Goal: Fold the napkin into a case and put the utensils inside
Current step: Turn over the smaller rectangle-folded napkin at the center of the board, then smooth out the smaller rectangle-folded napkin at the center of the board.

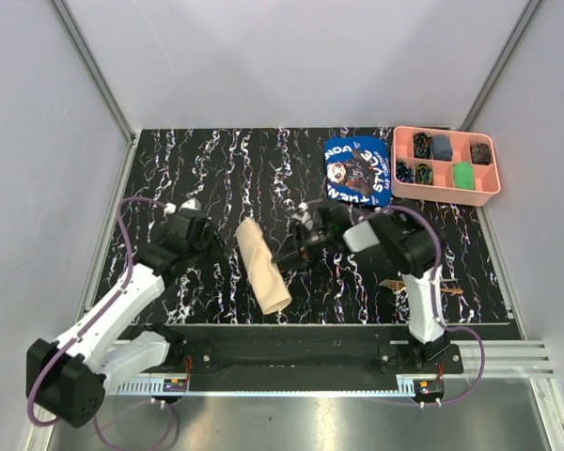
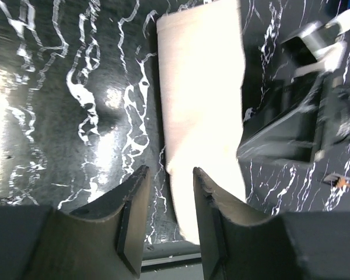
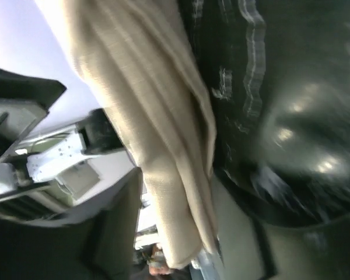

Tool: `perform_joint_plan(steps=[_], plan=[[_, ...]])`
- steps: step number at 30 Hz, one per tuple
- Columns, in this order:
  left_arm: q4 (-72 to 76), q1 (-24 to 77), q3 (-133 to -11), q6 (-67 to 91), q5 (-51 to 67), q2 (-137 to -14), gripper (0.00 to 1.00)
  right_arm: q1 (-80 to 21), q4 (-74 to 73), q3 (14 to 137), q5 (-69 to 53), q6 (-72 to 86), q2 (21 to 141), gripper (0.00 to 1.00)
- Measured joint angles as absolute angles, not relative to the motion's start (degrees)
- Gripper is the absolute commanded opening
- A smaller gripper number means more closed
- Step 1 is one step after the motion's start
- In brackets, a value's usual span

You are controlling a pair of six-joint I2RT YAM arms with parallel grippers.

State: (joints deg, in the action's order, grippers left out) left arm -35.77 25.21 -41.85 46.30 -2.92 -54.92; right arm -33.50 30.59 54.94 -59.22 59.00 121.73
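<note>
The beige napkin [image 1: 263, 267] lies on the black marbled table as a narrow folded oblong packet, running from the far left to the near right. My left gripper [image 1: 211, 246] is open and empty just left of it. In the left wrist view the packet [image 2: 201, 87] lies ahead of the open gripper [image 2: 169, 175], partly behind its right finger. My right gripper [image 1: 291, 252] is at the packet's right edge. In the right wrist view its gripper [image 3: 178, 181] stands open with the layered cloth [image 3: 151, 105] between the fingers. A brown-handled utensil [image 1: 423, 287] lies by the right arm.
A blue printed cloth [image 1: 357, 169] lies at the back right. A pink compartment tray [image 1: 445, 191] with small items stands beside it. Metal frame rails border the table along its near edge.
</note>
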Motion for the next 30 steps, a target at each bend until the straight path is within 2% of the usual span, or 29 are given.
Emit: perform_joint_plan(steps=[2,5,8,10,12,13,15,16,20,23,26,30], plan=[[-34.4,25.4,-41.6,46.1,-1.5,-56.4,0.37,-29.9,19.2,55.7,-57.5,50.0,119.0,0.69],[-32.4,26.3,-41.6,45.4,0.5,-59.0,0.36,-26.5,-1.9,60.2,-48.5,37.3,112.2,0.7],[-29.8,26.9,-41.6,44.8,2.9,-61.9,0.32,-27.2,-14.6,62.0,-39.9,30.5,103.3,0.69],[-27.5,26.9,-41.8,44.8,5.0,-64.5,0.29,-30.4,-19.2,62.3,-35.5,29.3,98.4,0.65],[-25.1,26.9,-42.9,44.7,7.2,-69.0,0.26,-36.4,-20.9,62.8,-32.2,29.4,96.1,0.59],[-23.9,26.9,-43.8,44.6,8.1,-71.6,0.26,-39.6,-20.8,62.8,-31.3,29.8,95.9,0.5],[-21.8,26.9,-46.0,44.6,9.5,-76.8,0.26,-44.9,-19.6,61.8,-29.8,31.0,95.9,0.44],[-20.8,26.9,-47.2,44.6,9.9,-79.2,0.26,-46.9,-17.9,60.3,-29.6,32.2,95.7,0.38],[-18.2,26.9,-52.2,44.6,10.4,-87.6,0.24,-47.9,-14.4,54.1,-28.9,35.4,95.9,0.33],[-17.0,26.9,-56.0,44.5,10.6,-94.0,0.25,-46.9,-13.1,51.6,-27.3,35.9,98.3,0.33],[-16.0,26.7,-57.9,44.3,10.5,-99.4,0.21,-46.5,-12.2,51.5,-28.0,36.1,100.4,0.33],[-15.4,25.9,-59.8,43.7,11.3,-102.9,0.22,-46.5,-12.1,52.3,-27.5,35.9,100.7,0.33]])
